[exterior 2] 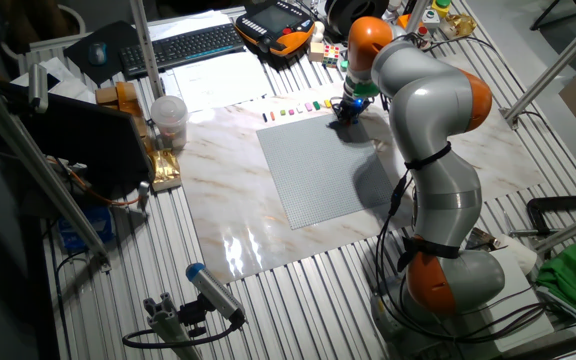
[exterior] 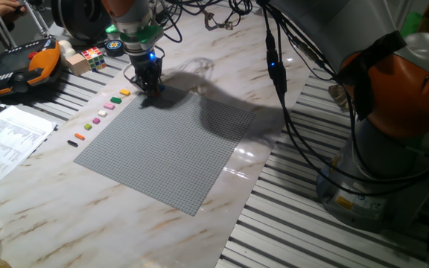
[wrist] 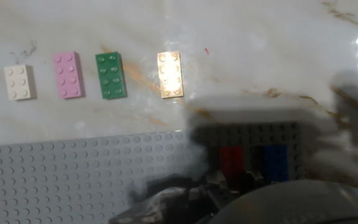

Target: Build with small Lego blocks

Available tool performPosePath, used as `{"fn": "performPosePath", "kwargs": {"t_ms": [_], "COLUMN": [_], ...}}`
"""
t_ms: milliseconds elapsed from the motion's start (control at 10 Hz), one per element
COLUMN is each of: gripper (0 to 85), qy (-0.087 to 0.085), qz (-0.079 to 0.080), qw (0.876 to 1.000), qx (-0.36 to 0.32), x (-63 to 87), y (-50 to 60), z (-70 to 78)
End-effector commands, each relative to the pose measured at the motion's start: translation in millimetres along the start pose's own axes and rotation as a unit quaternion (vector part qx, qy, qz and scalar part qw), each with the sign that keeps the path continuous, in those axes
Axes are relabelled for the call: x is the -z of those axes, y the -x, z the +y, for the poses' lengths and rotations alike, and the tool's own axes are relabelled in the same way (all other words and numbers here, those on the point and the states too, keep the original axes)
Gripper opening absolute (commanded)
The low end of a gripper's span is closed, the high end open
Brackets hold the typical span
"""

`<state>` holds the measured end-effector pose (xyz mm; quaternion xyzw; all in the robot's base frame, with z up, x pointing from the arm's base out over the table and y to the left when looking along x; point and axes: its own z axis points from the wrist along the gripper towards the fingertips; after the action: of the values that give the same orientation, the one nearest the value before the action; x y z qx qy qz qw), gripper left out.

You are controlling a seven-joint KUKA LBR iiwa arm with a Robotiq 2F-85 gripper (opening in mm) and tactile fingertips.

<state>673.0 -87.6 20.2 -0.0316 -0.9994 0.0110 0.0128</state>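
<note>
My gripper is down at the far corner of the grey baseplate, its fingers close together. In the hand view a red block and a blue block sit side by side on the baseplate. The blurred fingertips of the gripper cover the red block's near end, so the grip is unclear. Loose small Lego blocks lie in a row on the marble beside the plate: yellow, green, pink and white. The row runs on to a black block.
A multicoloured puzzle cube, a wooden block and an orange teach pendant lie beyond the row. A printed sheet is at the left. The arm's base, a keyboard and a cup border the table.
</note>
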Motion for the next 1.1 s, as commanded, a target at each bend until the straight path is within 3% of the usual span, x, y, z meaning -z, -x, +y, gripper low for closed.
{"fn": "performPosePath", "kwargs": {"t_ms": [0,100,1000], "gripper": [31.0,36.0,34.7], "qy": [-0.001,-0.001,-0.005], "qz": [0.000,0.000,-0.003], "qw": [1.000,1.000,1.000], "qx": [0.000,-0.002,0.004], "x": [1.4,1.7,5.9], "y": [-1.0,-1.4,-2.8], "z": [0.2,0.4,1.3]}}
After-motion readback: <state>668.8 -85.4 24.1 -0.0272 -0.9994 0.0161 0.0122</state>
